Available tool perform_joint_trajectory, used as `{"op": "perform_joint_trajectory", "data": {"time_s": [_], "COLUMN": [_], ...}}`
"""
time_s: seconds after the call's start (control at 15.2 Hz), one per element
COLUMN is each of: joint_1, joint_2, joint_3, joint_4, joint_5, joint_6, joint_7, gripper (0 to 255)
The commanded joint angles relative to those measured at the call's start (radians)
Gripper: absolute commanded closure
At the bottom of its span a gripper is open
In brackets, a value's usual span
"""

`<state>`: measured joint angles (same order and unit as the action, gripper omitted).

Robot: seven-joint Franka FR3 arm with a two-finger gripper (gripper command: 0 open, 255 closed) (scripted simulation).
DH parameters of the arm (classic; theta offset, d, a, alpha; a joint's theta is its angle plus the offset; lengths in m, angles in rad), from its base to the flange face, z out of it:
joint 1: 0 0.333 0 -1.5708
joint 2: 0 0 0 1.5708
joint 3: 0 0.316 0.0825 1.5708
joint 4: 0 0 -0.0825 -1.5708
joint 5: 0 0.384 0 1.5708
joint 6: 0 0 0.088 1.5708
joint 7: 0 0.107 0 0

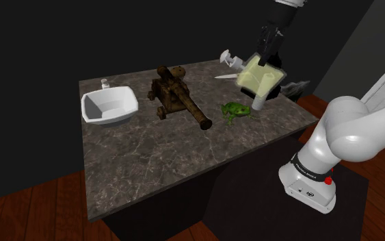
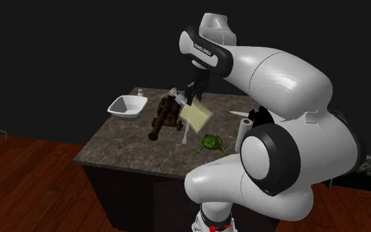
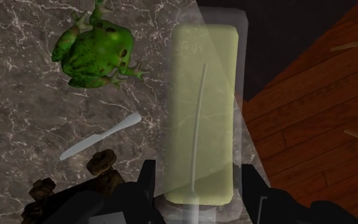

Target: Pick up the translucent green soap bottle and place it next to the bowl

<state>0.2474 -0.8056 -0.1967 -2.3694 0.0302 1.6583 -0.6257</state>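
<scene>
A pale translucent green soap bottle (image 1: 258,77) hangs tilted in the air over the far right end of the dark marble table (image 1: 150,157). My gripper (image 1: 269,49) is shut on the bottle from above. In the wrist view the black fingers (image 3: 147,186) clasp the bottle (image 3: 203,108) on both sides, with my gripper (image 3: 199,188) at its near end. The white bowl (image 1: 109,106) stands at the table's left end in the shoulder view, far from the bottle. From the second exterior view, the bottle (image 2: 196,116) hangs below my gripper (image 2: 194,92), and the bowl (image 2: 127,106) lies beyond it.
A brown toy cannon (image 1: 177,96) stands mid-table between bowl and bottle. A green frog figure (image 1: 235,111) sits below the bottle, beside a white cylinder (image 1: 259,101). A pale knife (image 3: 101,141) lies flat near the cannon. Wooden floor surrounds the table.
</scene>
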Motion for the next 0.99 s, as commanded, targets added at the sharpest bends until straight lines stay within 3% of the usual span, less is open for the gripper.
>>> {"op": "perform_joint_trajectory", "data": {"time_s": [0.0,0.4,0.92], "joint_1": [0.003,0.008,0.067], "joint_2": [0.01,0.032,0.277], "joint_3": [0.001,0.005,0.083], "joint_4": [0.033,0.117,0.268], "joint_5": [0.002,0.007,0.074], "joint_6": [-0.023,-0.084,0.019], "joint_7": [0.003,0.01,0.105], "gripper": [255,255,255]}}
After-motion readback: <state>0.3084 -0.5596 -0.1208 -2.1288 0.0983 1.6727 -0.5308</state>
